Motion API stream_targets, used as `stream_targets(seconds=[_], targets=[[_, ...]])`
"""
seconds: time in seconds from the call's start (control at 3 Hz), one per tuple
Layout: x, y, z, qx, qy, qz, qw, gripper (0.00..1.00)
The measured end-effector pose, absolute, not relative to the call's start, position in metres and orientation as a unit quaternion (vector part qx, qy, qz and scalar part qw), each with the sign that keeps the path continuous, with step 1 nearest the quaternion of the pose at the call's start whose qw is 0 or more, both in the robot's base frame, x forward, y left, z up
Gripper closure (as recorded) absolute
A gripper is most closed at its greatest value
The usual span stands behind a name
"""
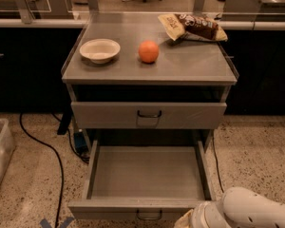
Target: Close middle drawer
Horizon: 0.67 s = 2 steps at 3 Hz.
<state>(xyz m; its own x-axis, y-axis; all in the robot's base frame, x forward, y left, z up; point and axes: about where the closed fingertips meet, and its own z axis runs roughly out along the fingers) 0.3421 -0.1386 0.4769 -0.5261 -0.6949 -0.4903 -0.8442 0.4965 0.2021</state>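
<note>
**Middle drawer (133, 205) stands wide open, robot's gripper (183, 221) at near right**
Task looks barely begun: the tray is pulled fully out toward the near side, under the upper drawer (109, 115), w/ the whole push left to do. It's grey metal, wide & shallow, empty, w/ a plain flat front & 1 small dark loop handle (148, 216) at centre. The gripper sits low at the near edge, just right of that handle; can't tell if the claw is apart or together.

We lose most of the pincer (186, 221), low right, past the bottom edge. The middle drawer (109, 207) front is just inside the frame.
</note>
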Motion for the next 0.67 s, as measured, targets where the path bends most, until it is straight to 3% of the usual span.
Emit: stream_targets(seconds=[0.67], targets=[[0.352, -0.123, 0.443, -0.424, 0.855, 0.233, 0.186, 1.0]])
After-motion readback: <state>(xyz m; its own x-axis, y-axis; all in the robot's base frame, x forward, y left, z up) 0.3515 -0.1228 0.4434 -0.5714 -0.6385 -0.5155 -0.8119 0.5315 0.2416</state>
